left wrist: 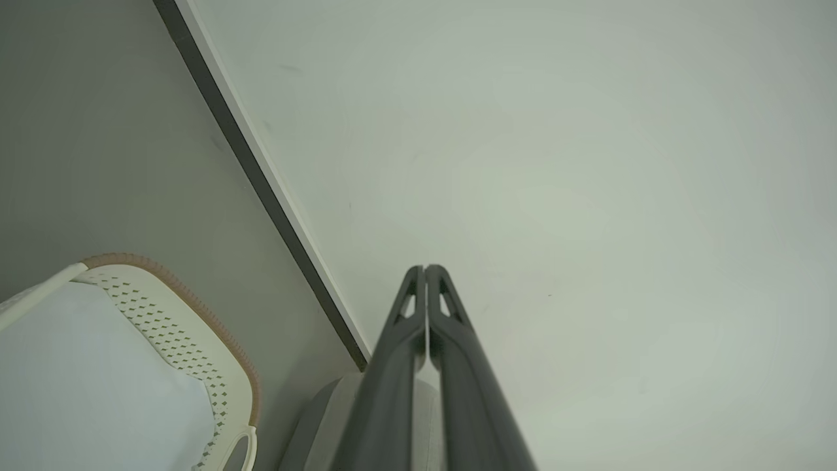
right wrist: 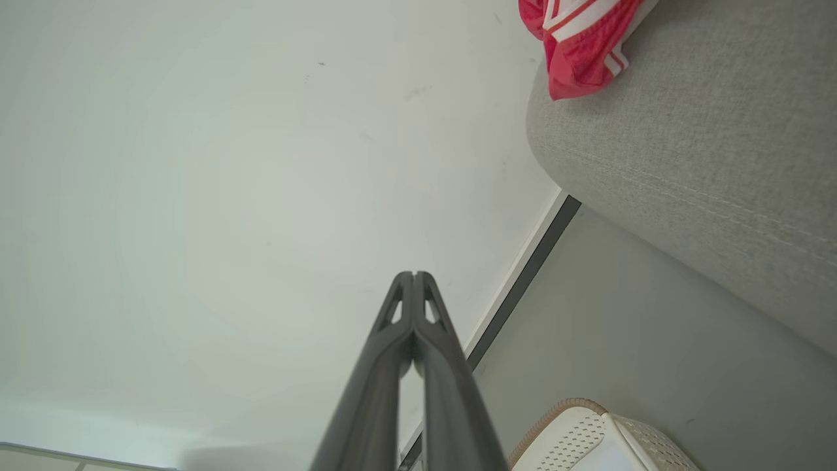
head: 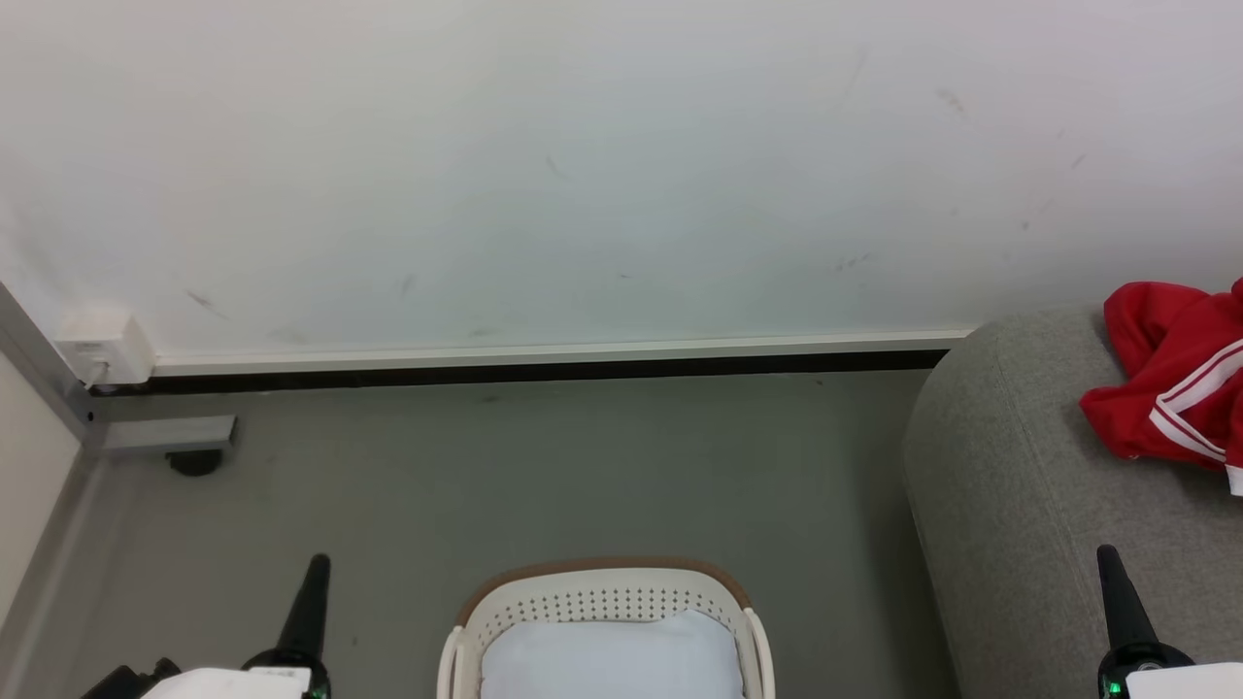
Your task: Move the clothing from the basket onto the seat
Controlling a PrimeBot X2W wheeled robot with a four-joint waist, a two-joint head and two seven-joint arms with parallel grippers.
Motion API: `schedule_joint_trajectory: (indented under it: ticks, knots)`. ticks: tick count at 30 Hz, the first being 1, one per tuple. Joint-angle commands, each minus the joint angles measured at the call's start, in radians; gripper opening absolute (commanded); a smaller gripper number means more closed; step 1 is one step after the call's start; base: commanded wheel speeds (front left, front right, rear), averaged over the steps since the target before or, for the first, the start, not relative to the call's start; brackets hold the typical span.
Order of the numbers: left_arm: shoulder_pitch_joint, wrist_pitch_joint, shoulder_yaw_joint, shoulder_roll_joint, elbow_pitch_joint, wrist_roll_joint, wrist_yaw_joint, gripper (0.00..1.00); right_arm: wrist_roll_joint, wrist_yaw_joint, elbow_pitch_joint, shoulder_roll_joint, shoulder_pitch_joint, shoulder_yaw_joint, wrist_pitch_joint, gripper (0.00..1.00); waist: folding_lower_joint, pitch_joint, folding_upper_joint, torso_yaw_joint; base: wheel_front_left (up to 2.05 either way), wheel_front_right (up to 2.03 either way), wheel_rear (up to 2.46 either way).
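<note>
Both of my grippers are resting low in front of me with their jaws closed and nothing between them: in the head view my left gripper [head: 313, 592] is pointing up at the lower left and my right gripper [head: 1117, 592] at the lower right, and each wrist view is showing the two dark fingers pressed together tip to tip, left gripper [left wrist: 425, 275] and right gripper [right wrist: 413, 278] alike, aimed at the pale wall [head: 583, 165]. The red clothing [head: 1180, 379] with its white stripes is lying crumpled on top of the grey seat [head: 1010, 485], near the seat's far rounded edge, ahead of my right gripper and a little to its outer side, well apart from the fingertips; my right wrist view is catching the clothing [right wrist: 582, 46] at its upper right, draped on the seat [right wrist: 706, 150]. The basket [head: 602, 582] is standing on the grey floor [head: 534, 466] between my two grippers, just beside the seat, touching neither gripper. Only a pale pad [head: 612, 660] is showing inside it. My left wrist view is showing that basket [left wrist: 196, 307] and pad [left wrist: 85, 379] off to the side of the closed fingers.
</note>
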Motion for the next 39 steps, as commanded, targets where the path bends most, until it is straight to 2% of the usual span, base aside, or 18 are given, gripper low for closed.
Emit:
schedule_joint_trajectory:
  ticks: [1,39]
  knots:
    - [-0.015,0.005,0.005,0.003,-0.009,-0.018,-0.006,0.00,0.020,-0.001,-0.010,-0.010,-0.021,-0.003,0.002,0.00,0.0000,0.000,-0.0001,0.000,0.00,0.00,0.00]
    - [-0.040,0.078,0.039,0.000,-0.028,-0.283,-0.020,0.00,0.297,-0.002,-0.007,-0.011,-0.055,-0.023,0.076,0.00,0.0000,0.014,-0.0001,-0.011,0.00,0.00,0.00]
